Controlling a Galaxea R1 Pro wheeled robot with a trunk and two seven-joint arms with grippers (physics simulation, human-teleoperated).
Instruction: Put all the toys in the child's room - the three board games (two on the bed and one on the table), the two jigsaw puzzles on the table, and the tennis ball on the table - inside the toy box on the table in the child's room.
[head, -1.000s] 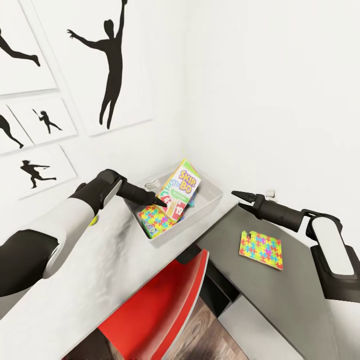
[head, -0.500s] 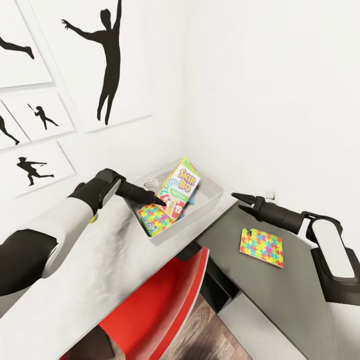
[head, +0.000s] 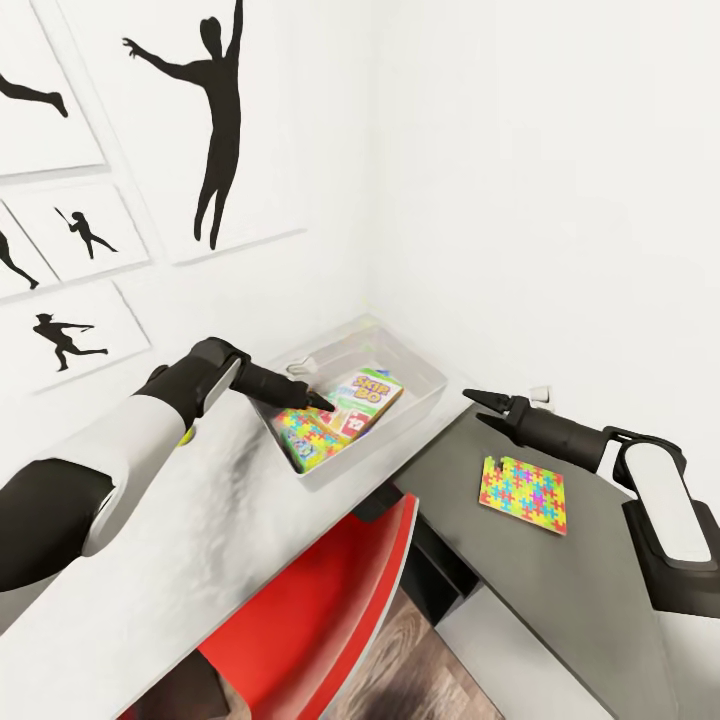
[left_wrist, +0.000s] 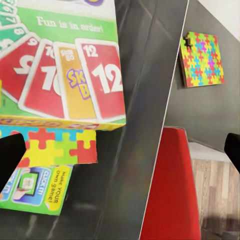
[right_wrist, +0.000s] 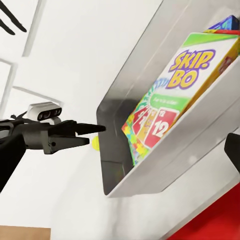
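The light-grey toy box (head: 402, 428) stands on the pale table (head: 200, 540) in the corner. Inside it the Skip-Bo board game (head: 366, 394) lies nearly flat over a jigsaw puzzle (head: 308, 438). A blue box corner (right_wrist: 226, 22) pokes out behind it. My left gripper (head: 318, 403) hovers open over the box's near end, its fingers (left_wrist: 10, 155) wide apart above the Skip-Bo cards (left_wrist: 65, 75). The second jigsaw puzzle (head: 523, 495) lies on the dark-grey lower section. My right gripper (head: 477, 402) is open above that section, apart from the puzzle. The tennis ball (head: 186, 437) peeks out behind my left forearm.
A red chair (head: 320, 610) is tucked under the table just below the toy box. White walls close the corner behind the box, with black silhouette pictures (head: 215, 130) on the left wall. A small white object (head: 540, 390) sits at the wall by the dark section.
The Skip-Bo box has dropped from being held tilted in my left gripper to lying nearly flat inside the toy box. Both arms have barely moved.
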